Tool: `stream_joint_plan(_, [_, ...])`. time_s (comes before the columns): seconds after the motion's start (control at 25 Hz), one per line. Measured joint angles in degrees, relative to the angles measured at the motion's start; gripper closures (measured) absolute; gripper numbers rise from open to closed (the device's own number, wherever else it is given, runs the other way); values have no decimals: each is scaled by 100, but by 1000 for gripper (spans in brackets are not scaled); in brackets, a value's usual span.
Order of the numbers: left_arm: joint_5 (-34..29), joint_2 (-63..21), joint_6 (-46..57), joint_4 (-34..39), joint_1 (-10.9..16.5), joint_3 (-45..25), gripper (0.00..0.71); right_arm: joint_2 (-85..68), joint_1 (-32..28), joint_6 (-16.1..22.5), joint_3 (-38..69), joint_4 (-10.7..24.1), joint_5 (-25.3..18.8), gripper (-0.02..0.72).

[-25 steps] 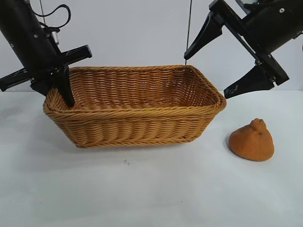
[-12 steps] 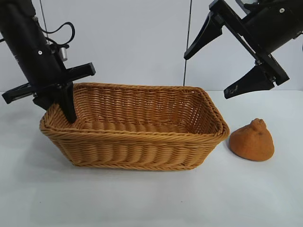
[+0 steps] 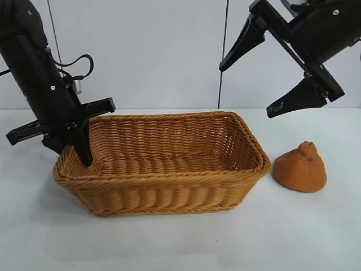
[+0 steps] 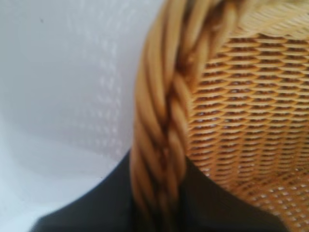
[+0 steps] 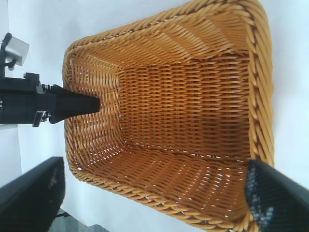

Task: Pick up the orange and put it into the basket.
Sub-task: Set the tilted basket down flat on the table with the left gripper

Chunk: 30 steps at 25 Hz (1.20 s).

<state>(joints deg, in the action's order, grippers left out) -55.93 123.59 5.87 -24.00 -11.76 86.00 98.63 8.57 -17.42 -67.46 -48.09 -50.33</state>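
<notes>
From the exterior view, the basket point(image 3: 163, 161) sits on the white bench point(image 3: 180, 237) with the lumpy orange-brown object just beside its right end, while the left pincer point(image 3: 79, 148) straddles the basket's left rim and the right pincer point(image 3: 256, 84) hangs spread wide above the right end, holding nothing. In the left wrist view the braided rim runs between the dark fingers point(image 4: 77, 208), though whether they pinch it or merely flank it I cannot tell. The right wrist view looks down into the basket's woven hollow, the left pincer's finger reaching over the far wall.
</notes>
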Motion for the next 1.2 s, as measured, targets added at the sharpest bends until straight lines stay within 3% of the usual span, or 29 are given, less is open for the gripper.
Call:
stream_joint_plan(0.16, [-27,0,-24,-140,0,0,192,0,0,0,0,0,0,10])
stream_joint_plan(0.28, [-222,0,-114,-186,0,72,120,0,0,0,0,0,0,10])
stream_joint_plan(0.56, [-618,-444,-262,-65,0,568,98,0,0,0,0,0,0,10])
stream_joint_plan(0.8, [-979,-894,-90,1216,20,1088,98,0,0,0,0,0,0,10])
stream_joint_plan(0.92, [-1151,-913,5,1666,207,1157,98,0,0,0,0,0,-16,10])
stream_joint_plan(1.2, [-1340,-913,19,1857,982,1157,98,0,0,0,0,6,-16,10])
